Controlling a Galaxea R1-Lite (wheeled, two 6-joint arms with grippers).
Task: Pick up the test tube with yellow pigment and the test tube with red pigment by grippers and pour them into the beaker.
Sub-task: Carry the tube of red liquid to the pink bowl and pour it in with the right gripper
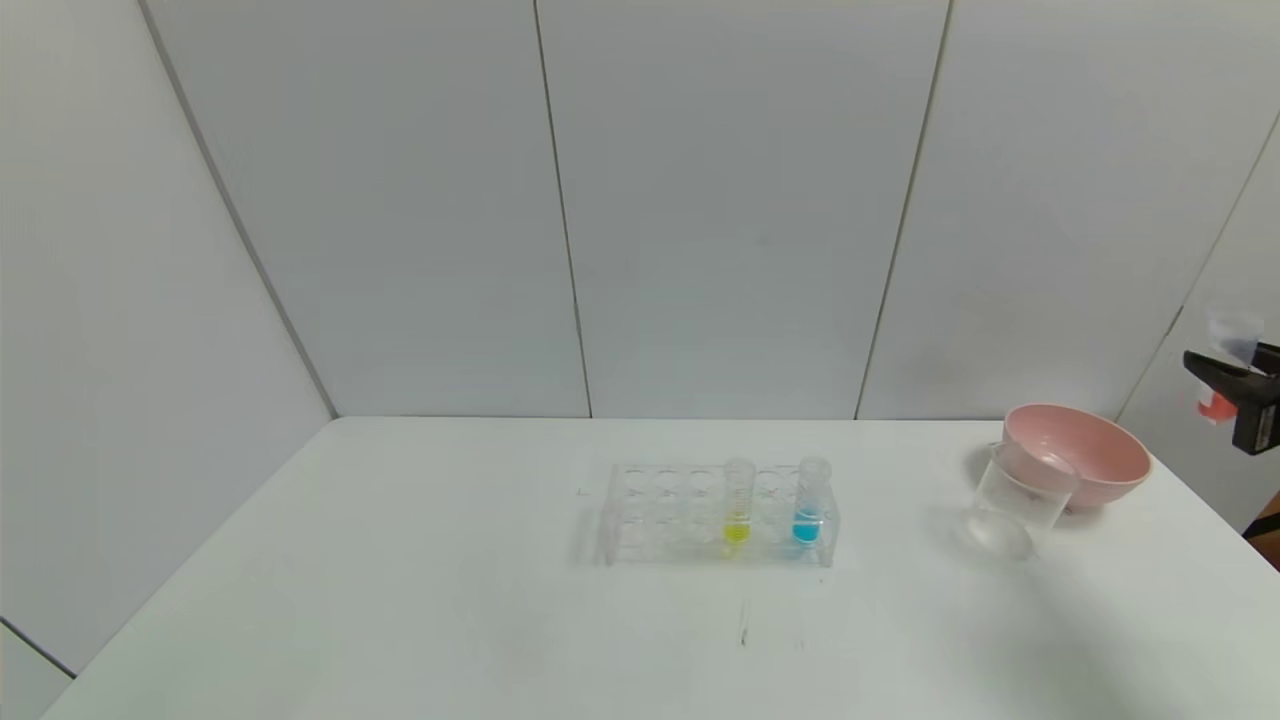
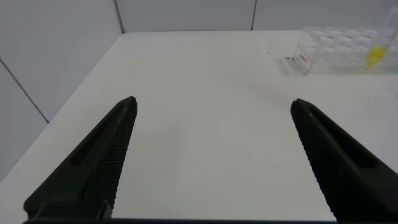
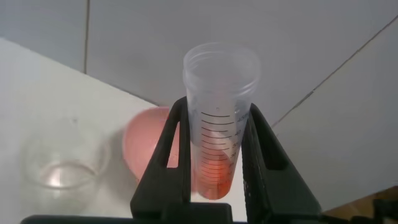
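Note:
My right gripper is at the far right edge of the head view, above and right of the pink bowl, shut on the test tube with red pigment, whose orange-red liquid sits at the tube's bottom between the jaws. The red tube also shows in the head view. The test tube with yellow pigment stands upright in a clear rack at the table's middle, next to a blue-liquid tube. The beaker stands on the table in front of the bowl, left and below my right gripper. My left gripper is open and empty, well above bare table, out of the head view.
A pink bowl sits right behind the beaker, near the table's right rear corner. The rack also shows far off in the left wrist view. Grey wall panels stand close behind the table. The table's right edge runs just past the bowl.

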